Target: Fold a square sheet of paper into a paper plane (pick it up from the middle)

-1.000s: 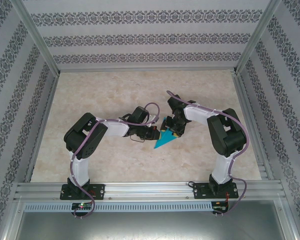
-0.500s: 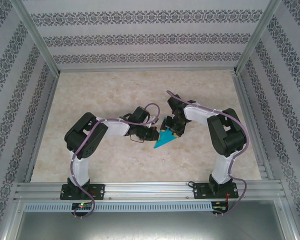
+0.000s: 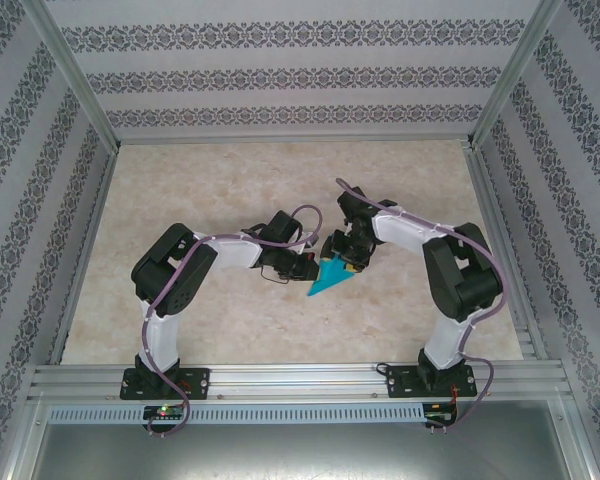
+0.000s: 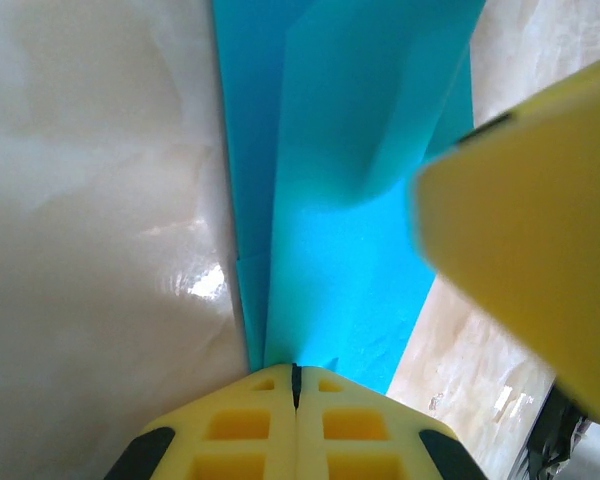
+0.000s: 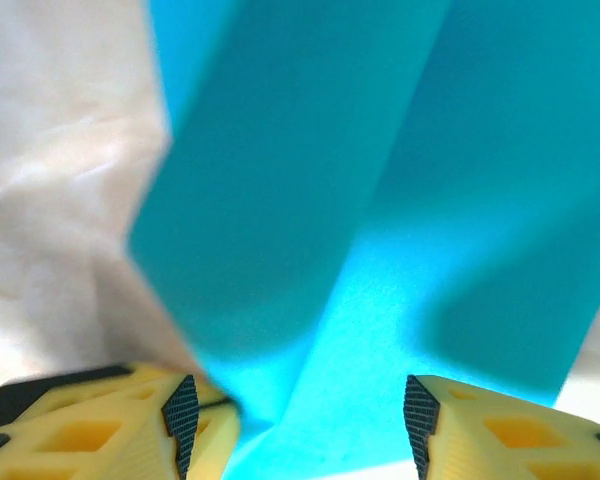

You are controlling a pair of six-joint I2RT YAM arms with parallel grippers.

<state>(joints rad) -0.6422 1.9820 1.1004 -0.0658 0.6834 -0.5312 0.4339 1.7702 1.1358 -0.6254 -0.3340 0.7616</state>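
Note:
The teal sheet of paper (image 3: 330,279), folded into a narrow pointed wedge, lies on the table's middle with its tip toward the near left. My left gripper (image 3: 314,266) is shut, its yellow tips (image 4: 295,372) touching the paper's (image 4: 350,250) near end at a crease. Whether paper sits between the tips I cannot tell. My right gripper (image 3: 346,262) stands open over the wide far end. In the right wrist view its fingers (image 5: 185,410) straddle the paper (image 5: 380,200), where a flap stands up along a central fold. One right finger (image 4: 540,230) looms blurred in the left wrist view.
The beige marbled table (image 3: 230,190) is fenced by aluminium rails (image 3: 290,140) and patterned walls. Both arms bend inward and meet at the paper, their cables looping above them. Bare tabletop lies on the far side and to both sides.
The right gripper's jaws have narrowed slightly around the paper, and its arm has shifted a little. The left gripper and the paper stay where they were.

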